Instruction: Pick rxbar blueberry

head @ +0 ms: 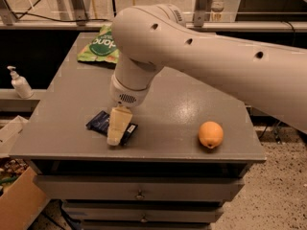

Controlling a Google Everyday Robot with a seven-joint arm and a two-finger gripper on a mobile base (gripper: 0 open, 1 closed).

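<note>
Gripper (118, 126) poised over rxbar blueberry (98, 121) near front edge of bench (192, 104), toward left corner; whether anything is held cannot be told.

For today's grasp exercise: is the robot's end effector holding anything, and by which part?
Cannot be told. The end effector is down over the middle of the flat dark navy-blue snack bar wrapper, which lies on the grey tabletop.
</note>
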